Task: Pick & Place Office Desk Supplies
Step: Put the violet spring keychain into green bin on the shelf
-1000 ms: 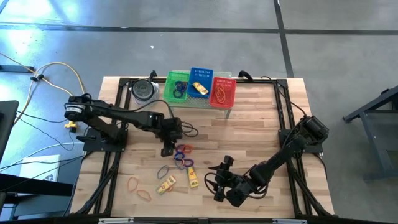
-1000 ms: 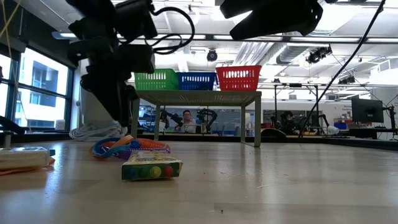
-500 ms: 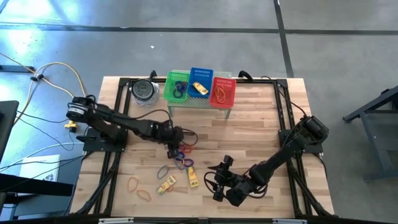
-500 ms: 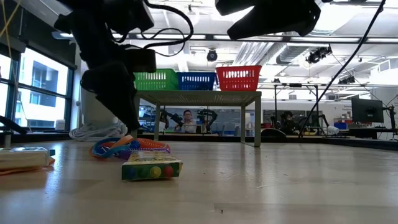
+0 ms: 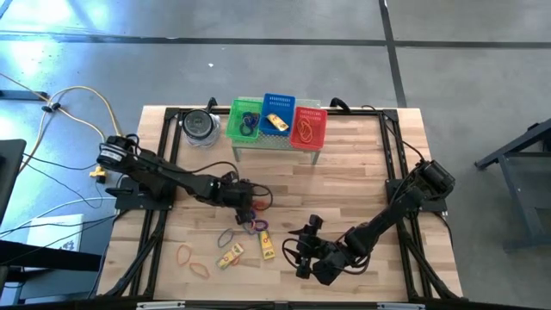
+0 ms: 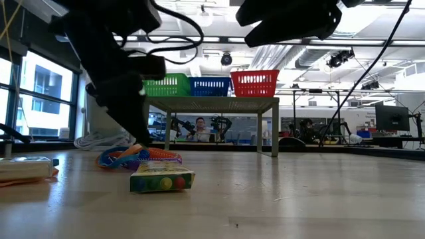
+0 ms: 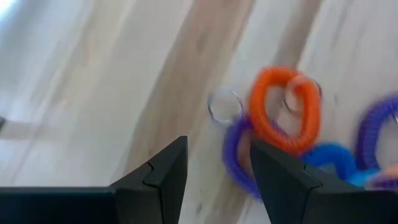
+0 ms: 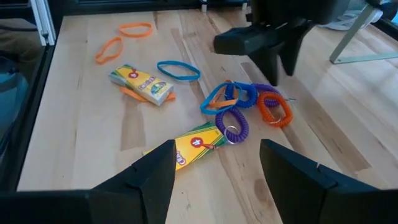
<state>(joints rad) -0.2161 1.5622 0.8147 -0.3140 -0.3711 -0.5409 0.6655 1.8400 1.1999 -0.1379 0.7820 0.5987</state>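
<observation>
A tangle of coil loops [image 5: 253, 217] lies mid-table: in the left wrist view an orange coil [image 7: 283, 109], a purple coil [image 7: 239, 155] and a blue one [image 7: 329, 155]. My left gripper [image 5: 245, 205] is open and hangs low just beside this tangle [image 8: 249, 102], fingers pointing down [image 8: 281, 59]; I see no touch. Two yellow oblong boxes [image 5: 230, 255] [image 5: 266, 247], a blue band [image 5: 226, 235] and two orange bands [image 5: 184, 253] [image 5: 200, 269] lie flat nearer the near edge. My right gripper [image 5: 301, 255] waits open near the near edge, facing these items.
Green [image 5: 244, 121], blue [image 5: 277, 114] and red [image 5: 308, 127] mesh baskets sit on a small stand at the far edge, with items inside. A round grey tin [image 5: 199, 124] stands to their left. Bare wood [image 5: 362, 172] lies between the stand and the right arm.
My left gripper has come down and edged toward the table's right, closer to the coil tangle, its arm stretching out lower over the table. The coils and the other items have stayed where they were.
</observation>
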